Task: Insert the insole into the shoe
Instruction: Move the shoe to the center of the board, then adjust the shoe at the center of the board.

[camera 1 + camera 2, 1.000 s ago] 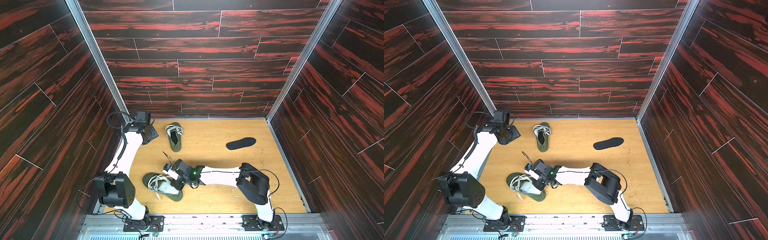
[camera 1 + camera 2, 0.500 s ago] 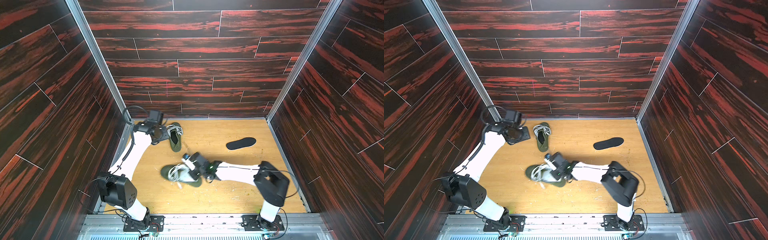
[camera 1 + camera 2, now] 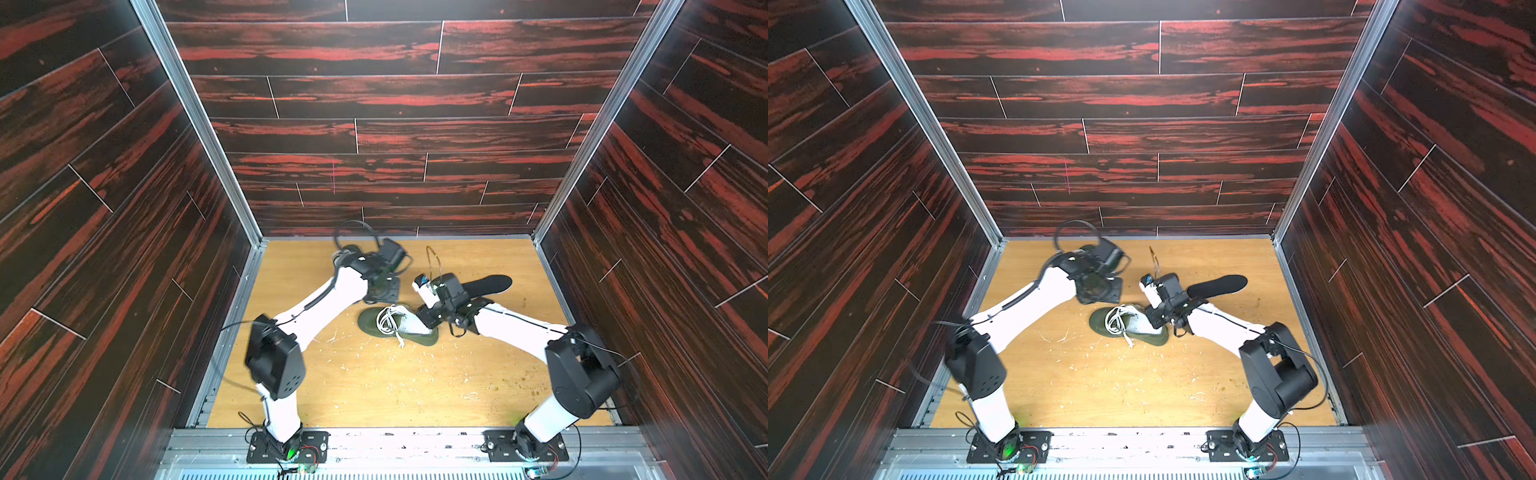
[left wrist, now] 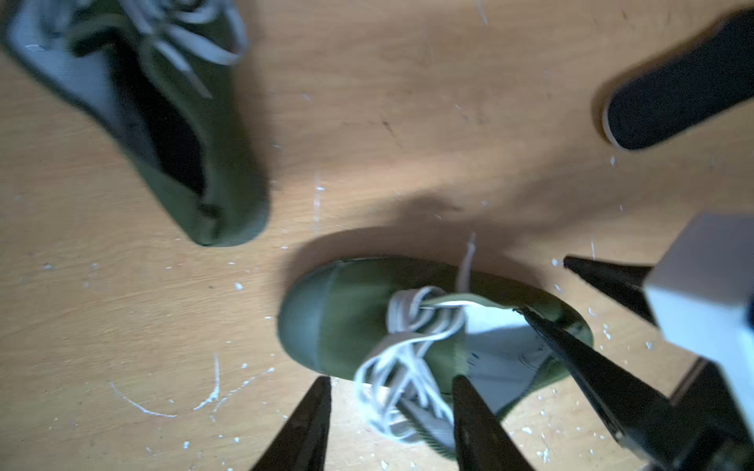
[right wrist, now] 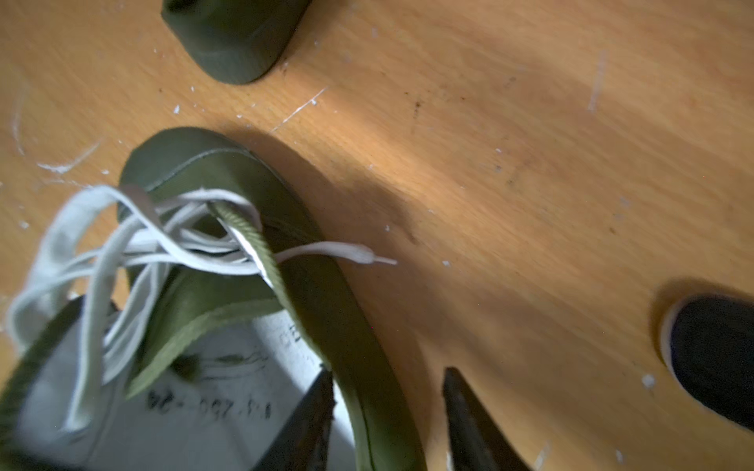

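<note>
- Shoe (image 3: 395,326) lies mid table (image 3: 374,382), laces (image 3: 388,322) loose.
- Insole (image 3: 488,284) lies flat on the table, apart from the shoe.
- Right gripper (image 5: 387,372) straddles the shoe's side wall, jaws released.
- Left gripper (image 4: 391,379) hangs parted over the laces, empty.

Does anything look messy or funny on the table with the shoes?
Yes. The middle shoe has untied, tangled laces, with one end trailing onto the table. The black insole lies by itself, not in a shoe. White scratches and flecks mark the wood.
</note>
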Robot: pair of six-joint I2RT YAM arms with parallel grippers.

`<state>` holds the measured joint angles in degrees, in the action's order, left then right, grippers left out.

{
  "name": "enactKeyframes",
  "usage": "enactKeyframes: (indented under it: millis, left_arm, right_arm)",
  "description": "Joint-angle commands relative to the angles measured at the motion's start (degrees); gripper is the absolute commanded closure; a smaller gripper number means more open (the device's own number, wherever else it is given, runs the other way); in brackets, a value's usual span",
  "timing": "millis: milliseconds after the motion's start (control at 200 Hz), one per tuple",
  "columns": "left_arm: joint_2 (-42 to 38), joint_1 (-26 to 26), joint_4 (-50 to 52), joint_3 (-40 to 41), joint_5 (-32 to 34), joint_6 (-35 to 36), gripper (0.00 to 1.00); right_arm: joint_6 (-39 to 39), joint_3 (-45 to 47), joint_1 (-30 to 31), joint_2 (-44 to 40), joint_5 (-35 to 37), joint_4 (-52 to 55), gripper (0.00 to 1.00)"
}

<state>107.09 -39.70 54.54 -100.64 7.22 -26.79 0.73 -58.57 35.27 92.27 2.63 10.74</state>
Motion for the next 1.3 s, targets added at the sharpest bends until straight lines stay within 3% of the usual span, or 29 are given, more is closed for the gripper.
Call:
enactKeyframes:
  millis: [0, 261, 506, 842, 952, 1207, 1293]
  left_arm:
    - [2.3, -3.7, 7.0, -4.8, 6.3, -0.4, 0.5]
    - [8.0, -9.3, 10.4, -5.8, 14.8, -2.7, 0.46]
    - [12.5, -11.3, 11.3, -7.5, 15.1, -2.1, 0.5]
    - [19.9, -11.3, 14.5, -11.7, 19.0, -1.5, 0.61]
    - [21.0, -11.3, 15.4, -12.4, 22.4, -2.5, 0.67]
    - [19.0, -9.5, 13.1, -10.5, 20.4, -2.5, 1.0]
    - [16.6, -8.4, 11.1, -8.5, 18.3, -2.5, 1.0]
  right_arm:
    - [-4.3, -1.2, -1.7, -3.7, -2.6, 5.1, 0.48]
    - [-18.3, 5.8, -10.4, -7.3, -3.1, 6.4, 0.45]
    - [-19.6, 5.7, -14.3, -8.2, -4.4, 6.7, 0.45]
    - [-20.8, 5.6, -14.4, -7.1, -7.9, 5.1, 0.44]
    - [-20.6, 5.8, -14.4, -7.0, -9.2, 5.0, 0.44]
    - [-20.7, 6.6, -13.9, -6.5, -14.7, 4.0, 0.42]
    - [-19.7, 7.0, -13.4, -6.5, -17.1, 3.5, 0.38]
